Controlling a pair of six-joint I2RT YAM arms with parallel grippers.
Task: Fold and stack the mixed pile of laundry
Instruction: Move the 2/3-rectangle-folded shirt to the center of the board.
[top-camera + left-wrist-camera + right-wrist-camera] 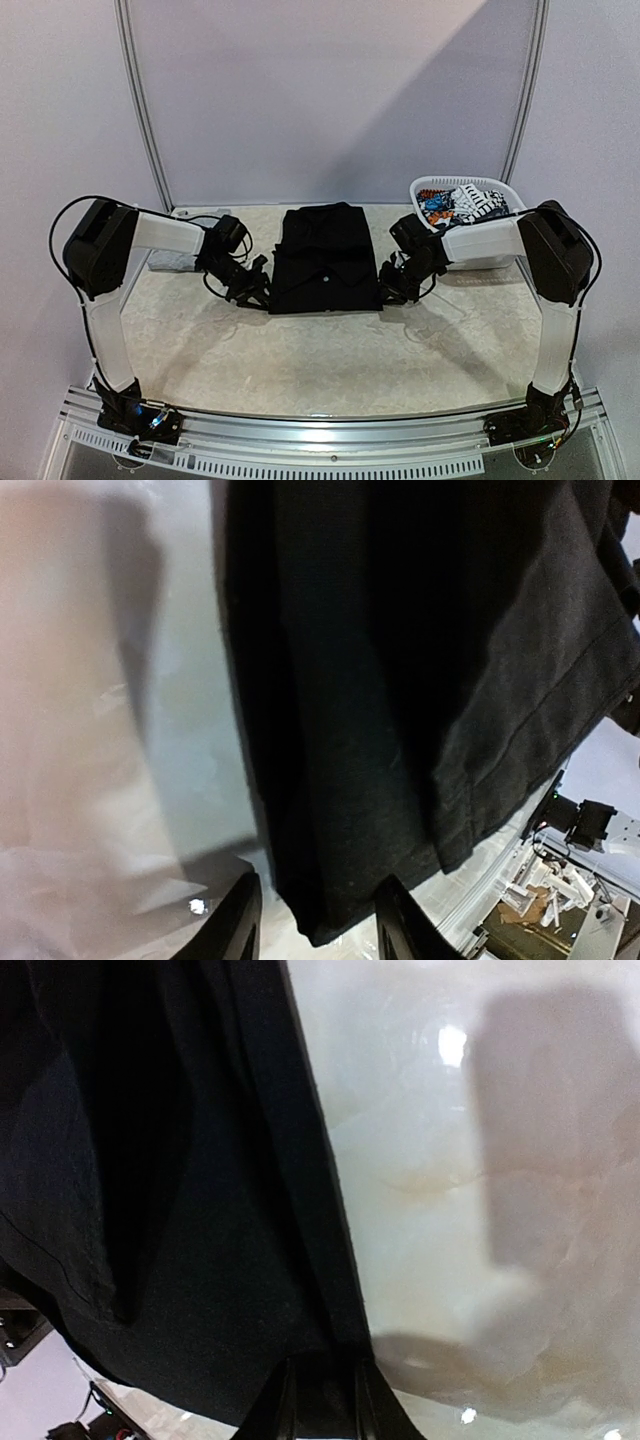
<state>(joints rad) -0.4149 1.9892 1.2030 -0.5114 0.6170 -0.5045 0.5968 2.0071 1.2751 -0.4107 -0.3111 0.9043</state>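
Black garment (327, 257), edge inside right pincer (324, 1375)

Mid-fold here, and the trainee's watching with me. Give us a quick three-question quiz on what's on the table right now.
1. True or false: the printed piece lies inside the white basket.
2. On which side of the table does the grey top lie?
3. Which garment do the left gripper and right gripper flank at its near corners? A grey top, B black garment, C printed piece.
Key: 1 true; 2 left; 3 B.
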